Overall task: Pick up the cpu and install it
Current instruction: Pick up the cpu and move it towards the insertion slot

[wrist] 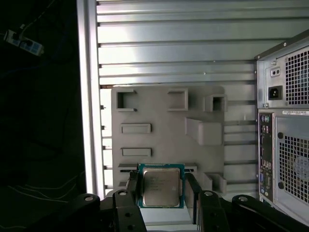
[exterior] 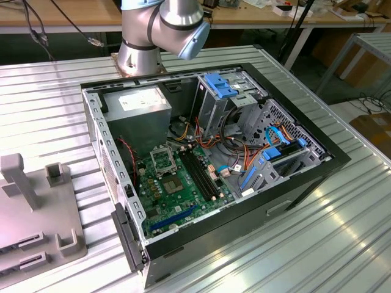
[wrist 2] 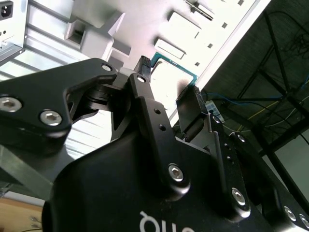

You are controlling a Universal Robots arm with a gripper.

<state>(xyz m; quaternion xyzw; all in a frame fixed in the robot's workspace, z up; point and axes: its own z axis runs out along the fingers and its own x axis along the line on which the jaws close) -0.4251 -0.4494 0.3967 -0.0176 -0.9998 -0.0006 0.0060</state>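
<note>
Broadly, a ribbed metal table point(exterior: 342, 244) carries everything. The computer case point(exterior: 293, 195) lies on its side with the cover off, probably so that the green board point(exterior: 183, 201) faces up and can be reached from above. A grey plate point(wrist: 159, 116) with moulded pockets lies just beside the case, at the exterior view's left, and seems meant to keep parts in known spots. It runs close along the table's edge, with dark floor beyond, so there is little spare room on that side.

On the board, the metal-framed socket point(exterior: 164, 160) sits near the power supply box point(exterior: 137, 107). Bundled cables point(exterior: 244, 152) and drive bays crowd the exterior view's right. Nothing stands over the socket, so the way down to it looks open.

In the first wrist view the gripper point(wrist: 161, 186) is at the plate's near end, its fingers point(wrist: 192, 198) set against two opposite edges of the cpu point(wrist: 159, 191). No gap shows, so they appear clamped on it, holding it flat by its sides with the silver face clear. It is lifted well clear of the plate
</note>
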